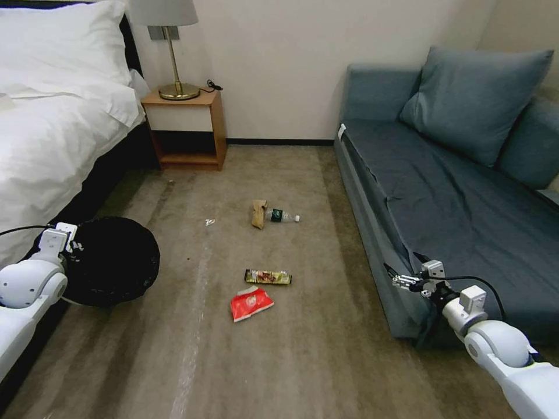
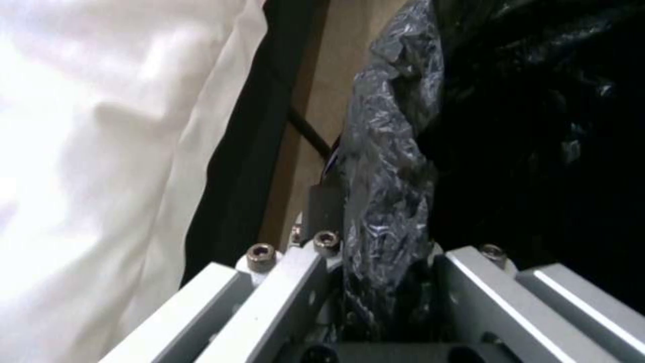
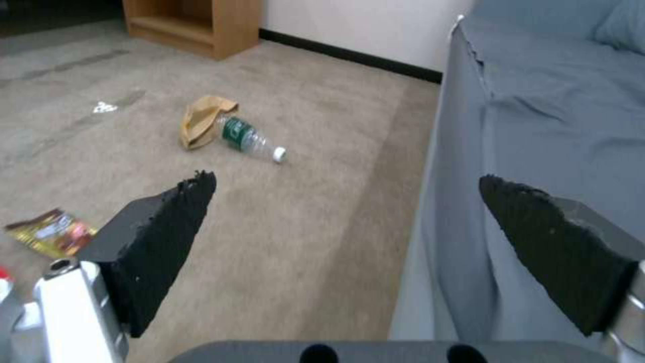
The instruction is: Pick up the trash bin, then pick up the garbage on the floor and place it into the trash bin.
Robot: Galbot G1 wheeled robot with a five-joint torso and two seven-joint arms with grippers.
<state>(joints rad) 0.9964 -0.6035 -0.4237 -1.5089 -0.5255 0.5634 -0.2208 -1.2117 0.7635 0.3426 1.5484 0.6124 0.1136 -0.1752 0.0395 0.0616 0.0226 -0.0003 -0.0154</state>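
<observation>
The trash bin (image 1: 113, 262), its black liner bag over the rim, is at my left beside the bed. My left gripper (image 1: 70, 241) sits at its rim, and in the left wrist view my left gripper (image 2: 390, 252) is shut on the bag-covered rim (image 2: 383, 166). Garbage lies on the carpet ahead: a red snack bag (image 1: 250, 304), a yellow-brown wrapper (image 1: 268, 277), a tan paper wrapper (image 1: 258, 213) and a clear green-labelled bottle (image 1: 282, 216). My right gripper (image 1: 402, 281) hangs open by the sofa front, well right of the litter, its fingers wide apart (image 3: 346, 181).
A white bed (image 1: 52, 116) runs along the left. A wooden nightstand (image 1: 186, 128) with a lamp stands at the back wall. A blue sofa (image 1: 454, 198) lines the right. A small white scrap (image 1: 209, 222) lies on the carpet.
</observation>
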